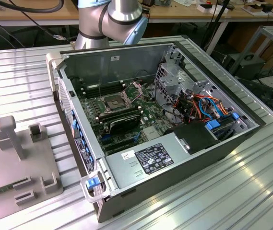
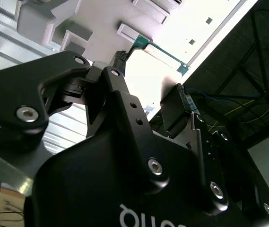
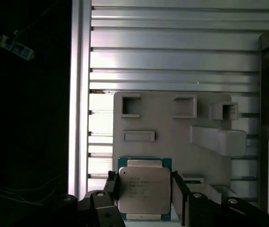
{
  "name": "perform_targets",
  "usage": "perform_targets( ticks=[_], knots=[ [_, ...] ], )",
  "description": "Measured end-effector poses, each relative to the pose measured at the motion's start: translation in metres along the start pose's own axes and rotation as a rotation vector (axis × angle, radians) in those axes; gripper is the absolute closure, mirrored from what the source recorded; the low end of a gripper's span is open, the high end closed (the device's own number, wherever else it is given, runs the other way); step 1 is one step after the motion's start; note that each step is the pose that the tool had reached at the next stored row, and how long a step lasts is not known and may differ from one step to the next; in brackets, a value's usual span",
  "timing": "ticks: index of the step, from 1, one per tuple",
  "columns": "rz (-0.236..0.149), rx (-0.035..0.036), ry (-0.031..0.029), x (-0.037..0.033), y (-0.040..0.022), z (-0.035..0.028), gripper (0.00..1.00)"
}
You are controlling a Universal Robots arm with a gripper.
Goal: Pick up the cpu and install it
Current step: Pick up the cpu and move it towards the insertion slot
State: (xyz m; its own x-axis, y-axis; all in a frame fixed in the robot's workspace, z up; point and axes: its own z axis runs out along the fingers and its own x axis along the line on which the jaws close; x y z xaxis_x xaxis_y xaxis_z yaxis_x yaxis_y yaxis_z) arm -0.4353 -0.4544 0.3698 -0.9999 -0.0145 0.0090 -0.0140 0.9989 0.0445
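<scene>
The cpu (image 3: 143, 189), a flat square chip with a silver-grey metal face and a green rim, is held in my gripper above the grey holder plate (image 3: 172, 142). My gripper (image 3: 144, 187) is closed on the chip. One black finger (image 3: 111, 187) stands at each side of the chip, and they grip it. In the second wrist view the gripper (image 2: 151, 75) hangs short of the plate, with the cpu's green edge (image 2: 162, 53) beyond the fingertips. In the exterior view the open computer case (image 1: 189, 158) shows the dark socket (image 1: 113, 102) with its metal frame (image 1: 134, 86) swung up.
The grey holder plate (image 1: 16, 167) with raised blocks lies on the ribbed metal table (image 1: 251, 182) at the exterior view's left, beside the case. The arm's grey joint (image 1: 119, 17) is behind the case. Inside the case are cables (image 1: 198, 105) and a power supply (image 1: 150, 160).
</scene>
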Motion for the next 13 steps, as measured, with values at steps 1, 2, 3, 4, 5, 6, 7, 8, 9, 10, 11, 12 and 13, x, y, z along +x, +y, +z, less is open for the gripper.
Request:
perform_targets(
  ticks=[1,2,3,4,5,6,7,8,9,10,11,12,13],
  knots=[
    [0.000,0.0000,-0.0001,-0.0012,0.0000,0.0000,0.45],
    [0.000,0.0000,-0.0001,-0.0024,0.0000,0.0000,0.45],
    [0.000,0.0000,-0.0001,-0.0036,-0.0001,0.0000,0.45],
    [0.000,0.0000,-0.0001,-0.0048,-0.0001,0.0000,0.45],
    [0.000,0.0000,-0.0001,-0.0062,-0.0001,0.0000,0.45],
    [0.000,0.0000,-0.0001,-0.0076,-0.0001,0.0000,0.45],
    [0.000,0.0000,-0.0001,-0.0092,-0.0001,0.0000,0.45],
    [0.000,0.0000,-0.0001,-0.0106,-0.0002,-0.0001,0.45],
    [0.000,0.0000,-0.0001,-0.0136,-0.0002,-0.0001,0.45],
    [0.000,0.0001,0.0000,-0.0155,-0.0003,-0.0001,0.45],
    [0.000,0.0000,-0.0001,-0.0171,-0.0003,-0.0001,0.45],
    [0.000,0.0000,-0.0001,-0.0192,-0.0003,-0.0001,0.45],
    [0.000,0.0000,-0.0001,-0.0206,-0.0003,-0.0001,0.45]
  ],
)
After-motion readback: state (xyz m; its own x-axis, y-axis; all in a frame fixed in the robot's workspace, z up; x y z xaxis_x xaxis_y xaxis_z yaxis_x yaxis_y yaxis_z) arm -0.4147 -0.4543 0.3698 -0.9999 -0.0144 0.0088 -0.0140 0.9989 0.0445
